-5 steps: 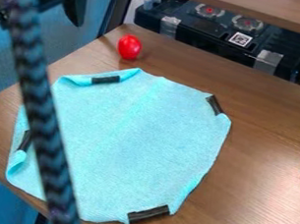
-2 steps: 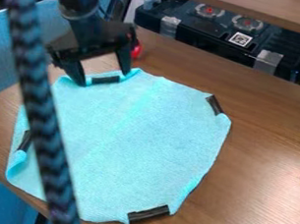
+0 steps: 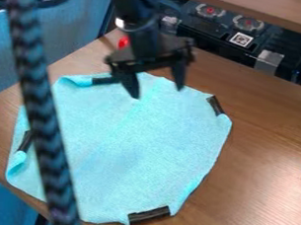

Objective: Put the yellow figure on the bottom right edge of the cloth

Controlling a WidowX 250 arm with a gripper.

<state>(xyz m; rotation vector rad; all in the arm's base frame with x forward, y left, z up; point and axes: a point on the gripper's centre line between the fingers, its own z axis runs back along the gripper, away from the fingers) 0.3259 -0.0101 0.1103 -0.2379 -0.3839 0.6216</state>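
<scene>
Spread claw [image 3: 158, 92] hangs, seemingly over cloth [image 3: 136, 153].

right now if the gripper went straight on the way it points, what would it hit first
Most likely the light blue cloth, in its upper part. The gripper points down at it with nothing visible between, though its height above the cloth is hard to judge.

Most likely a robotics lab.
A black robot arm [image 3: 144, 37] hangs at 12 o'clock over a wood-grain surface [image 3: 264, 129]; at 1 o'clock stands a black equipment box [image 3: 210, 28] with 2 round, red-centred fittings [image 3: 248, 24], 1 square printed code [image 3: 241, 39] and grey tape [image 3: 269, 59]. A braided cord [image 3: 40, 110] runs from 11 to 7 o'clock.
</scene>
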